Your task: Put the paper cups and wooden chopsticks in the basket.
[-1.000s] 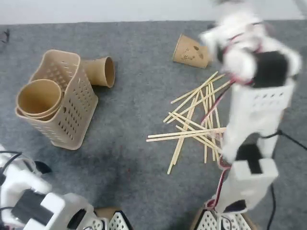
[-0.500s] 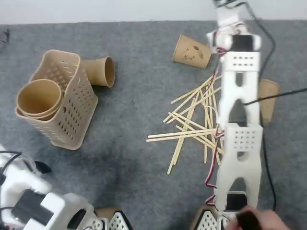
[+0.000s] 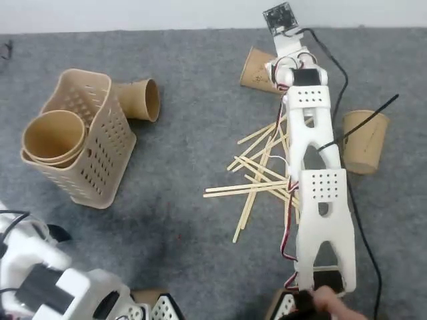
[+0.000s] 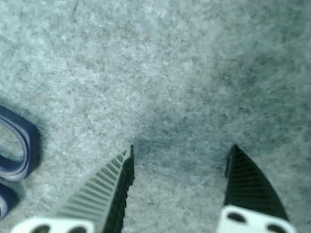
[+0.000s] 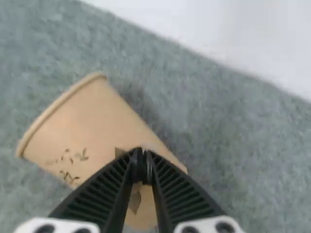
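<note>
The basket (image 3: pixel 100 157) at left, tilted, holds stacked paper cups (image 3: pixel 55 137); a loose cup (image 3: pixel 141 99) lies just beside it. Wooden chopsticks (image 3: pixel 260 177) are scattered at centre. The right gripper (image 5: pixel 141 158), pinched closed, hangs over a tipped cup (image 5: pixel 92 126) at the top; the left gripper (image 4: pixel 180 160) gapes over carpet (image 4: pixel 170 73).

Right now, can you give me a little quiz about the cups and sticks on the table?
1. True or false: the chopsticks lie inside the basket.
2. How many cups lie on the carpet, outside the basket? A) one B) three C) six
3. Fill in: the left gripper is ____ (open or shut).
Key: 1. false; 2. B; 3. open.
</note>
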You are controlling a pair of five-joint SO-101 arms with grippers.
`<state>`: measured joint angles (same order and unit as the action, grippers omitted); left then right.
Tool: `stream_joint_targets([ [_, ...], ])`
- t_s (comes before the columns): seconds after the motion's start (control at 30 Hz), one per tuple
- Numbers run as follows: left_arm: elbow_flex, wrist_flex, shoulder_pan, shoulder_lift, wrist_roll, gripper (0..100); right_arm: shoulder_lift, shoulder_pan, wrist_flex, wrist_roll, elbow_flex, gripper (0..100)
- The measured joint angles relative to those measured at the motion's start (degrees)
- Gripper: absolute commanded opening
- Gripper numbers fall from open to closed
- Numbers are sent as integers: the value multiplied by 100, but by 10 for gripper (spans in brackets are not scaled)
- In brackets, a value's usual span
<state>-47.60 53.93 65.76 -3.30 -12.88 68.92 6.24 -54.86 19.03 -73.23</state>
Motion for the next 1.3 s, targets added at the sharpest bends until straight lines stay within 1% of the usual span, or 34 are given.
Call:
stream_joint_targets([
  [0.1, 0, 0, 0, 0, 0, 302, 9, 35, -413, 316, -97, 6],
  [0.17, 0, 0, 0, 0, 0, 302, -62, 97, -923, 554, -176, 6],
  [0.27, 0, 0, 0, 0, 0, 302, -70, 237, -2057, 774, -563, 6],
  [0.4, 0, 0, 0, 0, 0, 302, 79, 360, -4018, 879, -985, 6],
  [0.47, 0, 0, 0, 0, 0, 302, 18, 299, -4484, 844, -1020, 6],
  [0.63, 0, 0, 0, 0, 0, 302, -844, -404, -4580, 642, -1046, 6],
  [0.73, 0, 0, 0, 0, 0, 302, -1442, -404, -4580, 633, -1081, 6],
  [0.87, 0, 0, 0, 0, 0, 302, -1802, 0, -4580, 624, -1081, 10],
  [0.93, 0, 0, 0, 0, 0, 302, -1837, 369, -4580, 615, -1081, 61],
  [1.03, 0, 0, 0, 0, 0, 302, -1846, 967, -4571, 615, -1081, 169],
  [1.1, 0, 0, 0, 0, 0, 302, -1846, 1266, -4536, 615, -1081, 210],
  [1.3, 0, 0, 0, 0, 0, 302, -1609, 1477, -4062, 615, -1081, 188],
])
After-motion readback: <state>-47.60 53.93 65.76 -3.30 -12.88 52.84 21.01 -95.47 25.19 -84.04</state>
